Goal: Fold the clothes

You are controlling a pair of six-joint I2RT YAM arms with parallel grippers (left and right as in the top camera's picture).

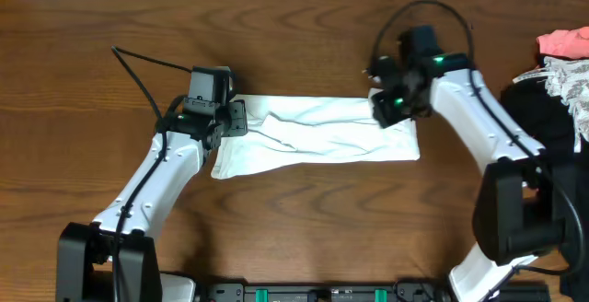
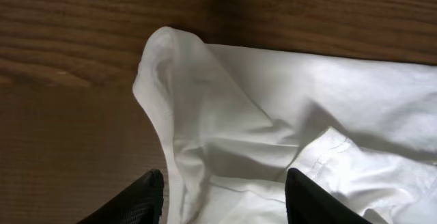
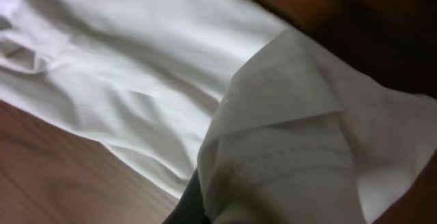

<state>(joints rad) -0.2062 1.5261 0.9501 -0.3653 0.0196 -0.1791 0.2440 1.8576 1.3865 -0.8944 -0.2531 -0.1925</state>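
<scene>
Open tabletop (image 1: 294, 26) above and below, clutter at right

I can pass along the top and lower middle of the frame; the T-shirt (image 1: 322, 136) spans the centre, a fabric pile (image 1: 561, 72) crowds the upper right, a cable (image 1: 133, 75) juts out at left.

White T-shirt (image 2: 287, 108) rumpled on wooden tabletop (image 2: 61, 60); cloth edge puckered into raised hump far left; stitched hem right; left gripper (image 2: 224, 198) jaws apart, cloth lying between them
</scene>
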